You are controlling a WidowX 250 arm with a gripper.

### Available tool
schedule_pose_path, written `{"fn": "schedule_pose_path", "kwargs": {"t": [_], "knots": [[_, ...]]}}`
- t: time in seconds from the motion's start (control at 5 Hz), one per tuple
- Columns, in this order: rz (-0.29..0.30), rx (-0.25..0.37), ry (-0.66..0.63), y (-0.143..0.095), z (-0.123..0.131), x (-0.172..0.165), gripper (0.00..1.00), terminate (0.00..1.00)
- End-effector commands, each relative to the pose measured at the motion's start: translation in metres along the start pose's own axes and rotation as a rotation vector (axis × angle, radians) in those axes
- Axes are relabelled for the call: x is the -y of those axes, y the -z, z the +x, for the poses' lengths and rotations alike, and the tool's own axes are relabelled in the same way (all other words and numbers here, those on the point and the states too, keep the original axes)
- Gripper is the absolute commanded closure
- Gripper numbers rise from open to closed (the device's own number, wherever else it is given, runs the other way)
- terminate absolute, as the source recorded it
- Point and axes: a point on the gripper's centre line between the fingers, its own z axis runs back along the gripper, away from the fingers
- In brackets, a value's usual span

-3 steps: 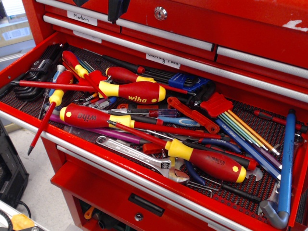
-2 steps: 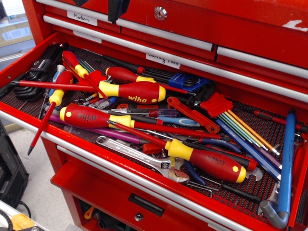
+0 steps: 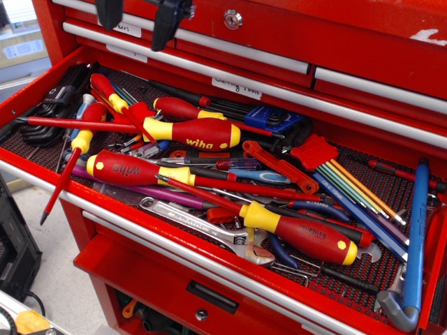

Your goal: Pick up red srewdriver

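Observation:
The red screwdriver (image 3: 82,138) lies at the left of the open drawer. It is slim, with a short red handle, a yellow collar and a thin red shaft whose tip hangs over the drawer's front edge. It partly rests on other tools. My gripper (image 3: 138,15) is at the top of the view, above and behind the drawer's left part. Its two black fingers (image 3: 110,12) are spread apart and hold nothing. It is well clear of the screwdriver.
The drawer (image 3: 174,246) is packed with tools. These include fat red-yellow "wiha" screwdrivers (image 3: 199,132), a long-shafted red one (image 3: 70,123), a wrench (image 3: 209,229), coloured hex keys (image 3: 356,188) and a blue tool (image 3: 416,237). Closed red drawers (image 3: 314,42) stand behind.
My gripper has come down into view at the top, so both fingers now show. The tools in the drawer have not moved.

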Motion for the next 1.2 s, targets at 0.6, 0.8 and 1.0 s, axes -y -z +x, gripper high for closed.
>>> {"fn": "schedule_pose_path", "kwargs": {"t": [0.6,0.8,1.0], "knots": [[0.027,0.202,-0.438,0.084,0.035,-0.039,0.00,0.00],[0.003,0.212,-0.443,0.096,0.036,-0.045,0.00,0.00],[-0.010,0.220,-0.438,0.107,0.039,-0.052,0.00,0.00]]}}
